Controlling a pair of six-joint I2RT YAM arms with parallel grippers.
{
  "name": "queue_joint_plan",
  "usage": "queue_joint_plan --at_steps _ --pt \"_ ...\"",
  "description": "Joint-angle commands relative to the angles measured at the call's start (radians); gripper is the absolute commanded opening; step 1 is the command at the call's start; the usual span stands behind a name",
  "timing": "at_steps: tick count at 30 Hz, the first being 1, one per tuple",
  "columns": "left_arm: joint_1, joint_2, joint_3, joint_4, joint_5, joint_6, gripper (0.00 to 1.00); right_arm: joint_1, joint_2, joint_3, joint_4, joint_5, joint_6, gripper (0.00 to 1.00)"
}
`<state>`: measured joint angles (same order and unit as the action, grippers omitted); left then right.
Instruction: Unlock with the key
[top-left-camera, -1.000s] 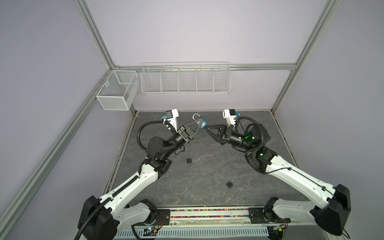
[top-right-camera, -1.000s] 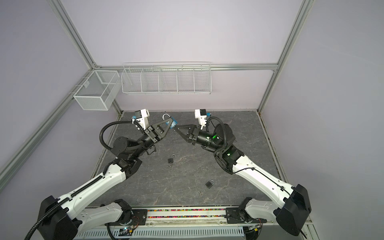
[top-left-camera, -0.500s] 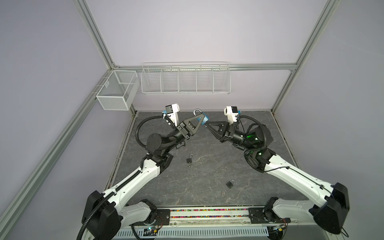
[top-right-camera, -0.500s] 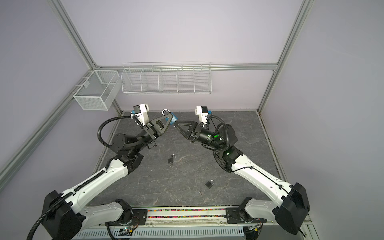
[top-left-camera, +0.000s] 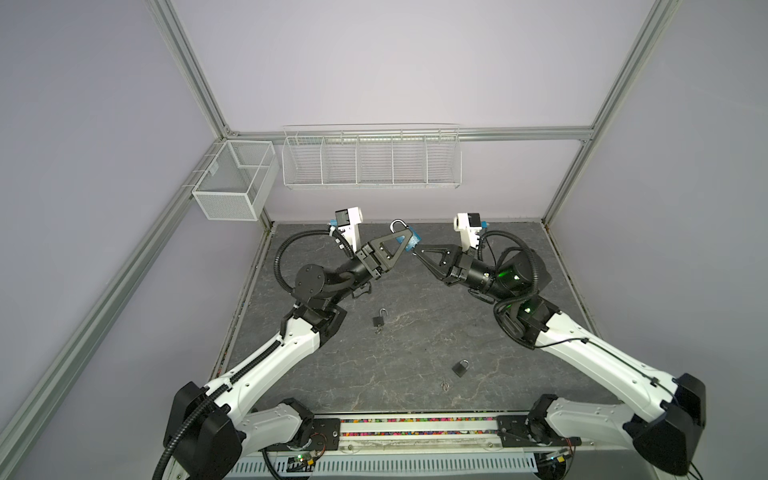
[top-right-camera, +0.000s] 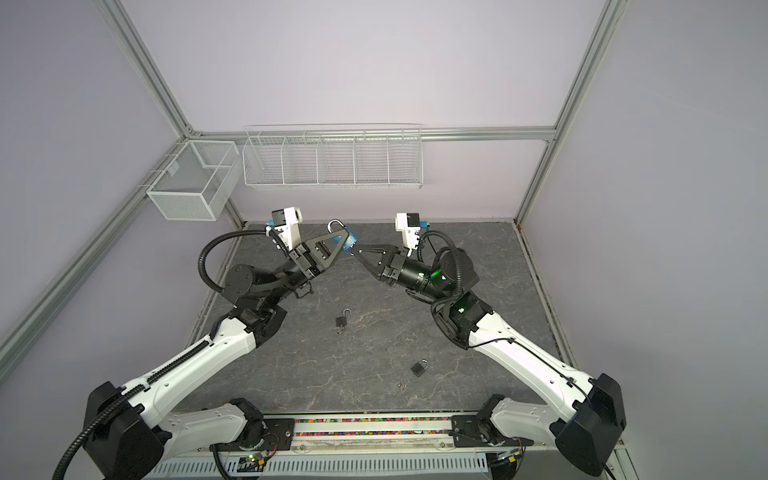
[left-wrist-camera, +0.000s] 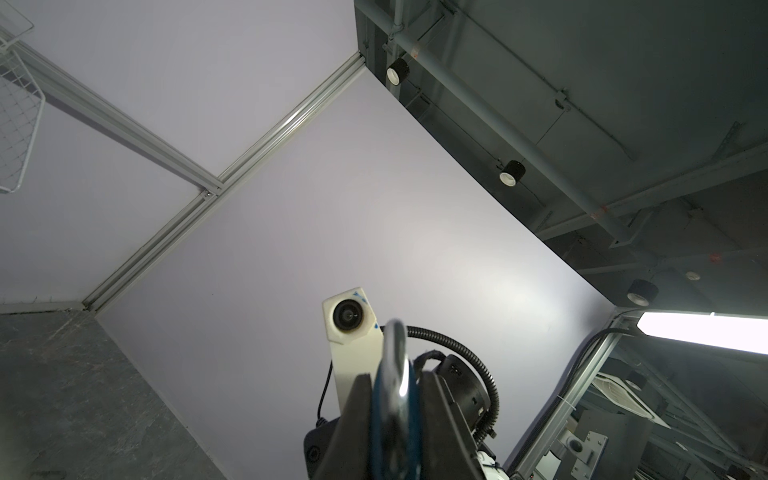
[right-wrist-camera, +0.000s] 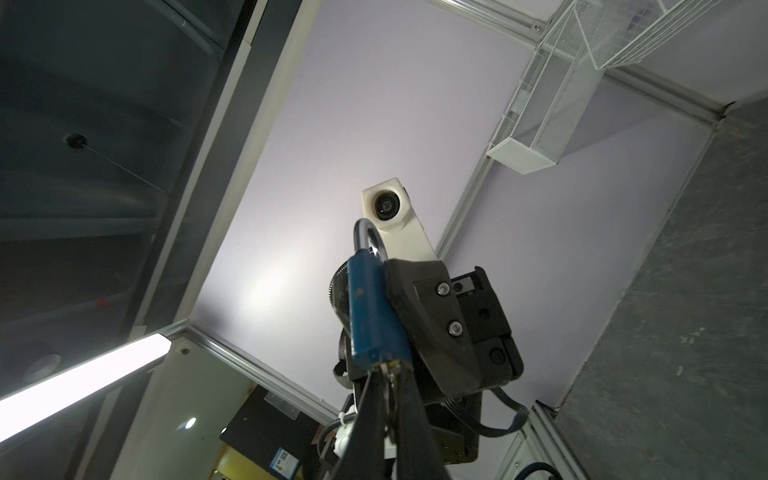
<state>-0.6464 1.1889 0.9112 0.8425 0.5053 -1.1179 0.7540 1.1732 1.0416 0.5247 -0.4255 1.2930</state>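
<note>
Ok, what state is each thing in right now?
Blue padlock: held in the air by the left gripper; whether locked, cannot tell.
Key: pinched in the right gripper, at the blue padlock's base.
Middle black padlock: lying flat, shackle looks open.
Near black padlock: lying flat, shackle looks closed.
Loose key: lying flat beside it.

Between the black left claw's (top-left-camera: 409, 240) tips sits a blue padlock (top-left-camera: 414, 244) with a silvery shackle (top-left-camera: 397, 227). The black right claw (top-left-camera: 417, 251) pinches a pale metallic key (right-wrist-camera: 389, 373). Below both claws, the dark grey tabletop (top-left-camera: 415, 332) is pale-veined, and the two small padlocks (top-left-camera: 378, 321) there are black.
</note>
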Motion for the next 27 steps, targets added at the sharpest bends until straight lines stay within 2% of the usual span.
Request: queue_joint_plan --at_steps 1,3,6,7,11,13,15,18,21,23,27 --pt "0.014 0.003 -0.027 -0.125 -0.070 -0.017 0.04 0.015 -0.113 0.058 -0.045 0.065 -0.210 0.06" --pt "0.011 -0.004 -0.036 -0.107 -0.083 -0.033 0.12 0.025 -0.124 0.057 -0.110 0.091 -0.277 0.06" --pt "0.010 -0.035 -0.029 -0.169 -0.115 -0.017 0.16 0.035 -0.136 0.055 -0.213 0.143 -0.370 0.06" --pt "0.010 -0.047 -0.027 -0.193 -0.132 -0.010 0.23 0.037 -0.135 0.054 -0.241 0.156 -0.390 0.06" --pt "0.010 -0.057 -0.015 -0.208 -0.147 -0.012 0.37 0.038 -0.123 0.035 -0.267 0.165 -0.413 0.07" --pt "0.008 -0.054 -0.014 -0.202 -0.150 -0.019 0.39 0.038 -0.118 0.022 -0.244 0.156 -0.405 0.07" --pt "0.009 -0.047 -0.017 -0.190 -0.148 -0.032 0.45 0.037 -0.117 0.024 -0.248 0.154 -0.411 0.06" --pt "0.008 -0.057 -0.030 -0.186 -0.147 -0.034 0.55 0.037 -0.132 0.035 -0.322 0.200 -0.478 0.07" --pt "0.009 -0.111 -0.038 -0.304 -0.199 -0.016 0.66 0.064 -0.145 0.045 -0.419 0.305 -0.637 0.07" --pt "0.001 -0.164 -0.046 -0.448 -0.283 -0.019 0.77 0.097 -0.141 0.041 -0.456 0.410 -0.776 0.07" --pt "-0.046 -0.222 -0.038 -0.705 -0.443 -0.059 0.84 0.152 -0.107 0.002 -0.394 0.558 -1.006 0.06"
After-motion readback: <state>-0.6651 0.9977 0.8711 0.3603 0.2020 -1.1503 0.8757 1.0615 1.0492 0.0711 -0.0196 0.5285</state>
